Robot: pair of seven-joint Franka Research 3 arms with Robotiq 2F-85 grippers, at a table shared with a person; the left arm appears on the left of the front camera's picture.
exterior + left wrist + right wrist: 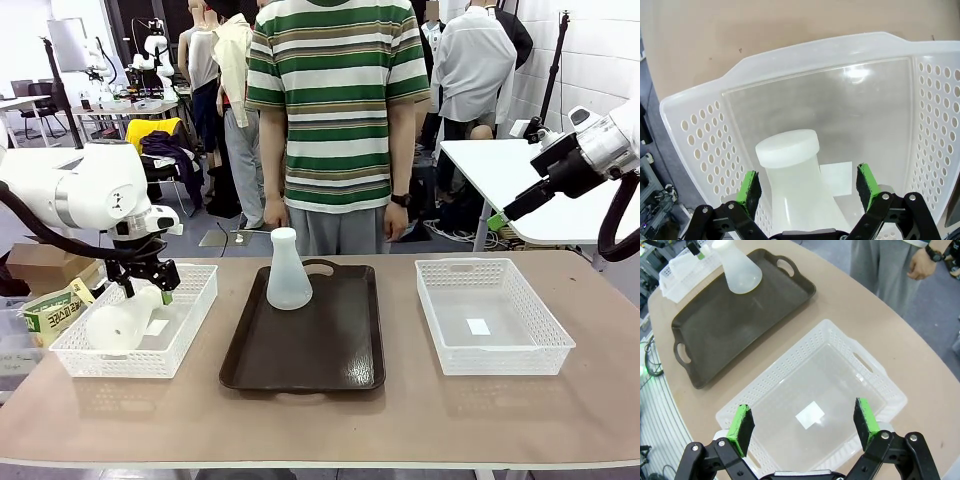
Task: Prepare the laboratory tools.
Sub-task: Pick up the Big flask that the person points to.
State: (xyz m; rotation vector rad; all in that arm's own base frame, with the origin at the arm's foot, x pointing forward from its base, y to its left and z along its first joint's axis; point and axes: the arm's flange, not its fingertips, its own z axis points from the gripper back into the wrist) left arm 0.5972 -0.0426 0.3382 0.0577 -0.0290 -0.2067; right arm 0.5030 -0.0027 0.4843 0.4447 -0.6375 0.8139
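Our left tool [809, 187] open, pads either side of the neck of a flask [790, 150] lying in the left basket [700, 140], second flask [288, 272] upright on the brown tray [330, 360] at the middle of the worktop [320, 420], our right tool [804, 422] open, held above the right basket [840, 345].

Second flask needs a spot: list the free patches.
Free: the tray in front of the upright flask; the right basket, bare but a white slip; the table along its near edge. Crowded: left basket, lying flask between the left fingers.
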